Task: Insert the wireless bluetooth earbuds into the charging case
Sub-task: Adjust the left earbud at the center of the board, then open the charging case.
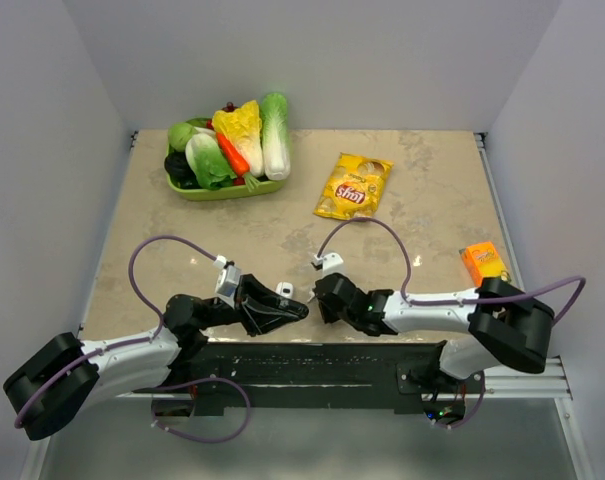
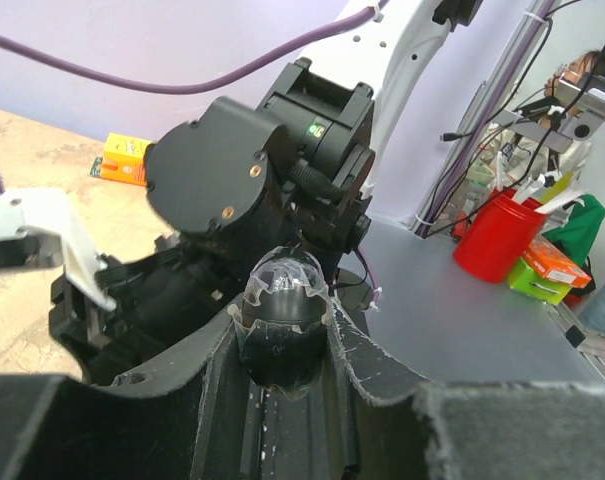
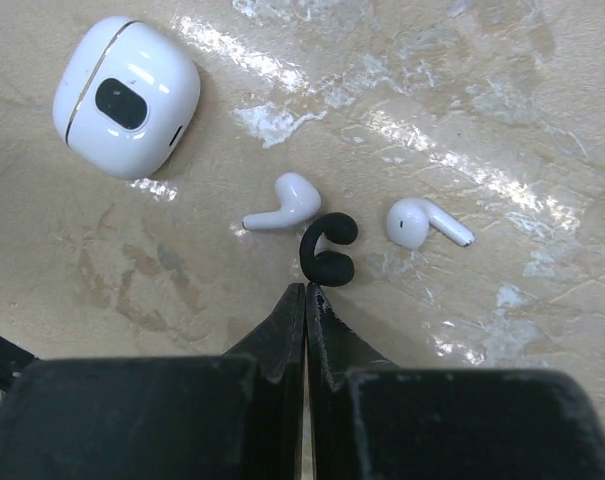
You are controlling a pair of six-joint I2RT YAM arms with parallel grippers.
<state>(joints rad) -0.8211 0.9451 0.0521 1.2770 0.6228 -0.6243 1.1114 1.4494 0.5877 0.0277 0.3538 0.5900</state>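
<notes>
1. The right gripper is pressing its fingers together on nothing, its tips sitting just beside a black hook-shaped earbud on the bench.
2. A white stemmed earbud is lying just left of the black one, and a second white earbud is lying near its right.
3. The white charging case is sitting closed, well apart from all three.
4. The left gripper is clenching a dark rounded object.
</notes>
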